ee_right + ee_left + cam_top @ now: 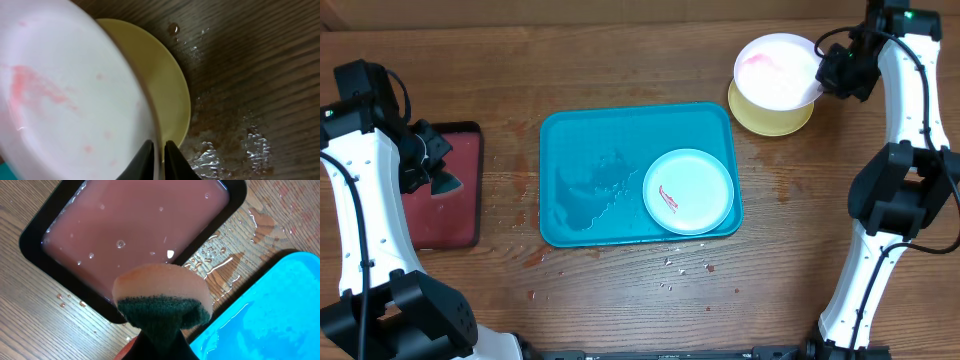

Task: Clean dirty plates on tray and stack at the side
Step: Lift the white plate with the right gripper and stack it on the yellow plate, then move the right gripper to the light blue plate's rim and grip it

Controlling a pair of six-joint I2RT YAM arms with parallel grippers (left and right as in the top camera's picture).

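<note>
Stacking step: right gripper (159,150), jaws pinching the pink-streaked white plate (65,90) by its rim, holds it tilted over the yellow-green plate (162,85) beside the turquoise tray (590,135), so lowering and release look next, while left gripper (160,337) clamps a sponge (160,287).

Even light, partly blurry right wrist close-up

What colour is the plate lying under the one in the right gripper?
The lower plate is pale yellow-green; clearest in the right wrist view.

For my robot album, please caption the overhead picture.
Right jaws pinch a smeared white round plastic plate over a yellow-green plate; a red-smeared mint plate waits on the turquoise plastic tray.
</note>
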